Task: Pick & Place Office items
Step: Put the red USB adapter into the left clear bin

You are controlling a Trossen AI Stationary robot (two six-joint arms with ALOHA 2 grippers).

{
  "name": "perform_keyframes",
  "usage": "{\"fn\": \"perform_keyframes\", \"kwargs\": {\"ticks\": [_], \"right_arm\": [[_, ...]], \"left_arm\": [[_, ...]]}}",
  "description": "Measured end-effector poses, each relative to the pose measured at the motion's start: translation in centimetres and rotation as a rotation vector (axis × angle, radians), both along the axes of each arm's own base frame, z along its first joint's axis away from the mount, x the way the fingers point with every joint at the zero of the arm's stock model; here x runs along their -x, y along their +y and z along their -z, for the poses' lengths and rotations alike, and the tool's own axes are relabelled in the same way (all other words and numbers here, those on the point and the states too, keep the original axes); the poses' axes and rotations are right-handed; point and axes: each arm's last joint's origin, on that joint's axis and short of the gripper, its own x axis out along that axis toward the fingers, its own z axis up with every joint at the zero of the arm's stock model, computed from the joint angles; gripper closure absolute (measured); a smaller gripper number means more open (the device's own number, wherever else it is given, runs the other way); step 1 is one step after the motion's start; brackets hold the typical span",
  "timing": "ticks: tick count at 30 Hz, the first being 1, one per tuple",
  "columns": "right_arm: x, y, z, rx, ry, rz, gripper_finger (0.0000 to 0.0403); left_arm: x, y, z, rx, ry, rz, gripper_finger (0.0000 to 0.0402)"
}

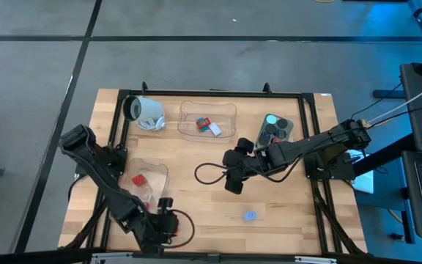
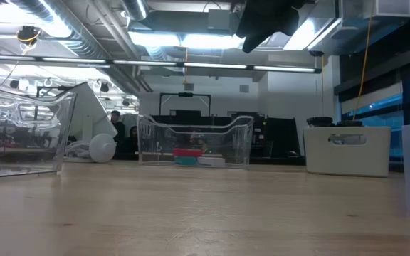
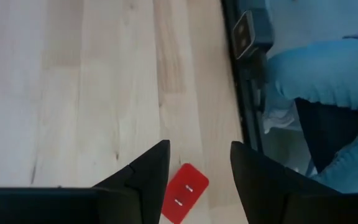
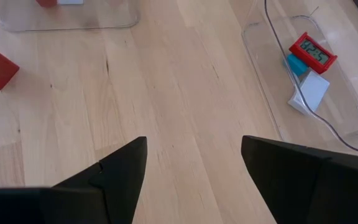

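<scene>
The left gripper [image 3: 194, 171] hung with fingers spread over a red clip [image 3: 185, 193] near the table's [image 1: 196, 205] front edge, apparently about to pick it, needing a descent and squeeze, while the right gripper [image 4: 191, 162] waited spread and empty mid-table.

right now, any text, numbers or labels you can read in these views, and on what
Only one thing carries characters: the red clock in the clear tray, seen from the right wrist, shows dark digits on its pale display.
The digits are too blurred and tilted to read with certainty.
The red piece between the left tool's fingers shows two pale marks, no letters.
Nothing else bears readable text.
</scene>
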Motion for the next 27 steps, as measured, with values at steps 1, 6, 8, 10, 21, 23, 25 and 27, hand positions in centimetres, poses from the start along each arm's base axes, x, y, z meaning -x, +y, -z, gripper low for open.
{"fn": "perform_keyframes", "kwargs": {"ticks": [1,6,8,10,21,23,25,27], "right_arm": [[0.0,0.0,0.0,0.000,-0.002,0.000,0.0138],[0.0,0.0,0.0,-0.001,-0.004,0.000,0.0138],[0.0,0.0,0.0,-0.002,-0.006,0.000,0.0138],[0.0,0.0,0.0,-0.002,-0.006,0.000,0.0138],[0.0,0.0,0.0,-0.002,-0.007,0.000,0.0138],[0.0,0.0,0.0,-0.002,-0.007,0.000,0.0138],[0.0,0.0,0.0,-0.002,-0.007,0.000,0.0138],[-0.1,0.0,0.0,-0.002,-0.008,0.000,0.0138]], "left_arm": [[-0.1,-0.1,0.3,0.007,0.017,-0.016,0.0234],[0.1,-0.7,1.3,0.044,0.076,-0.030,0.0201],[0.3,-1.0,1.5,0.035,0.075,-0.015,0.0180],[0.6,-1.4,1.5,0.015,0.065,0.022,0.0158],[0.9,-2.3,4.1,-0.200,0.086,0.223,0.0117],[0.6,-2.3,5.1,-0.203,0.130,0.232,0.0116],[0.4,-2.2,5.7,-0.238,0.144,0.239,0.0116],[0.2,-2.1,5.9,-0.264,0.146,0.252,0.0116]]}}
